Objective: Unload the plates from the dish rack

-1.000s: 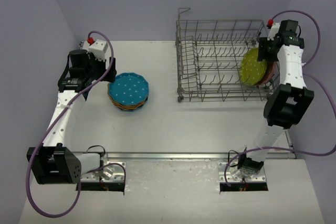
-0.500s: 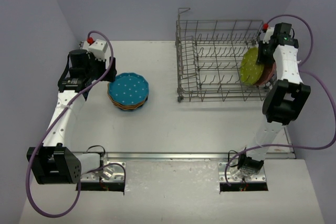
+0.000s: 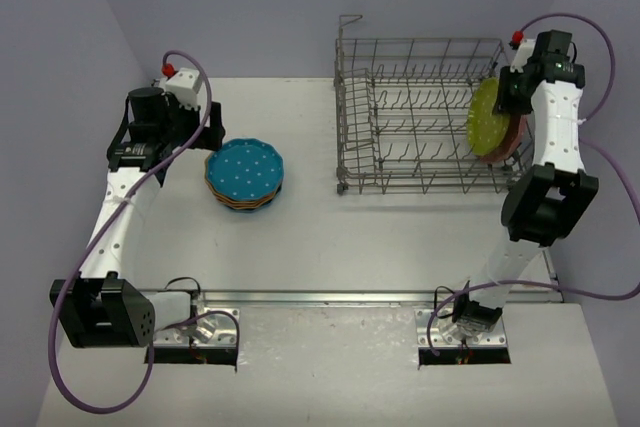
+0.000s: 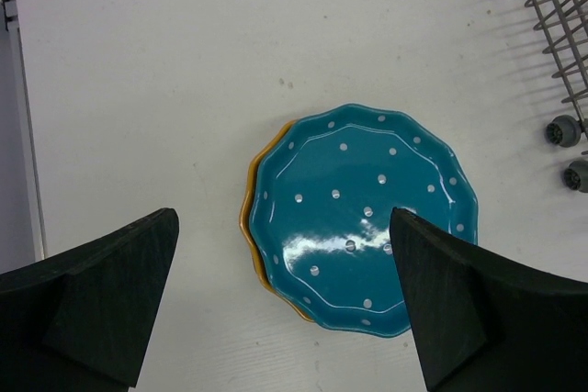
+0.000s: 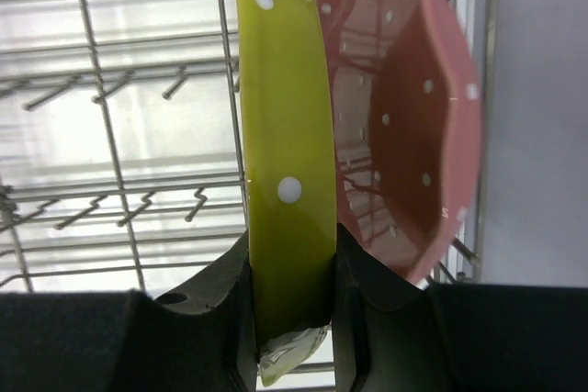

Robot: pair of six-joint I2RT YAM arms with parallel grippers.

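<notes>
Robot lab test cell: bare white table point(image 3: 400, 237), plain lavender walls point(image 3: 250, 7), two bolted arms, exposed cables point(image 3: 610, 57).

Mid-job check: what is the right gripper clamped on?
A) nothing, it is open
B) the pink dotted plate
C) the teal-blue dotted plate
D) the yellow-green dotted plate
D: in the right wrist view the right gripper has a finger on each face of the yellow-green dotted scallop-edged plate, while the pink dotted plate stands ungripped beside it in the grey wire dish rack.
</notes>
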